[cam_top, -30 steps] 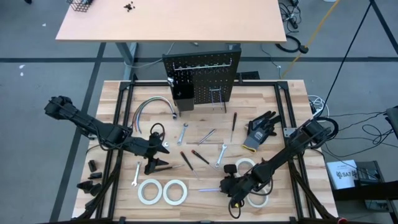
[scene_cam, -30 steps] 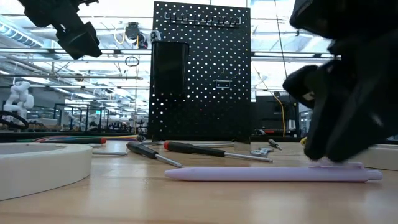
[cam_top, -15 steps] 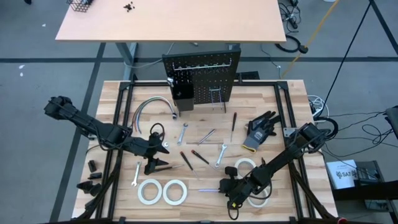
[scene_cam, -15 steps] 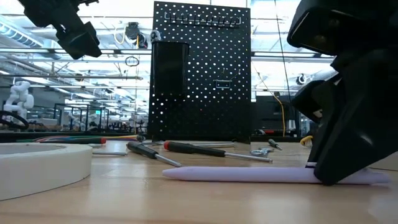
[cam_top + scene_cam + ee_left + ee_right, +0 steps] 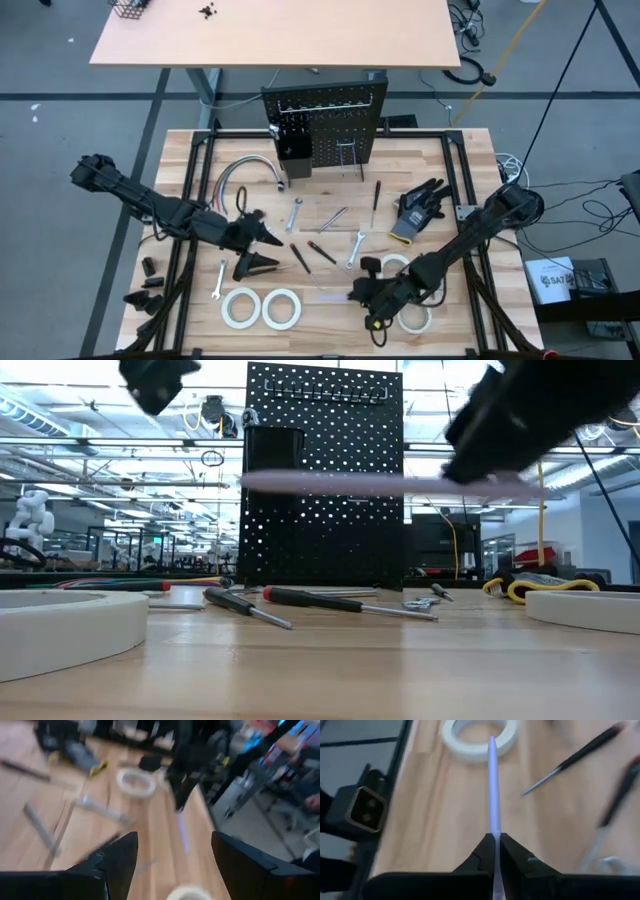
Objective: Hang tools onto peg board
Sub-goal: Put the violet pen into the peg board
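The right pincer is clenching a thin pale-lilac tool near the bench's front edge, holding it level above the wood. The left pincer is hanging released near the front-left, beside two tape rolls. The peg board is standing upright at the back edge.

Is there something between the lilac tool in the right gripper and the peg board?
Nothing upright blocks it. The right gripper holds the tool above the table; only flat screwdrivers and a wrench lie before the peg board.
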You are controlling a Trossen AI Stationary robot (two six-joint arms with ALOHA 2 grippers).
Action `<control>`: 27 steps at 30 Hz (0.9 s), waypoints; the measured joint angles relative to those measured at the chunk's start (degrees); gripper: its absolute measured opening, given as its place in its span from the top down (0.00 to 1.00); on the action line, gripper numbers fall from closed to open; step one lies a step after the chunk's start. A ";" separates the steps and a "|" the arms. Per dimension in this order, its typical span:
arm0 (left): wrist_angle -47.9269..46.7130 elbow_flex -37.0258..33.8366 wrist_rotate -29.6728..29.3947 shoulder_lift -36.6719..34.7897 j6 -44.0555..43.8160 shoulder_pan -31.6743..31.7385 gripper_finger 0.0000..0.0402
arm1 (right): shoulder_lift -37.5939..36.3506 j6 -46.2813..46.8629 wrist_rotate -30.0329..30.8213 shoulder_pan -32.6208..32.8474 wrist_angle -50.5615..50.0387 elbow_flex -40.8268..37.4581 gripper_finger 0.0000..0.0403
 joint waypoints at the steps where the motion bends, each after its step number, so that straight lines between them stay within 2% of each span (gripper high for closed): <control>1: 2.32 0.00 0.11 0.00 -0.56 0.40 0.36 | -1.18 -2.13 1.00 -0.51 -1.38 0.67 0.99; 5: 6.95 0.00 6.50 1.04 -15.76 5.77 0.36 | -3.71 -13.75 1.77 -3.71 -6.07 4.57 0.99; 8: 8.42 -0.02 14.78 3.09 -26.24 9.93 0.36 | -3.37 -23.52 -0.57 -6.63 -7.33 7.66 0.99; 11: 8.77 0.00 20.57 5.83 -33.54 12.57 0.36 | -3.36 -32.17 -2.33 -9.11 -7.01 10.74 0.99; 14: 9.11 0.00 24.07 9.60 -38.22 13.34 0.36 | -3.25 -40.16 -1.66 -10.92 -7.10 13.24 0.99; 18: 15.51 -0.02 28.77 14.75 -41.78 13.23 0.36 | -3.29 -47.93 -1.87 -12.99 -6.61 16.19 0.99; 21: 21.37 -0.02 30.77 17.51 -42.02 13.23 0.36 | -3.27 -50.19 -1.85 -13.69 -6.99 16.51 0.99; 27: 28.67 -0.01 31.03 20.26 -43.24 13.23 0.36 | -3.00 -52.25 -1.73 -14.02 -6.45 16.58 0.99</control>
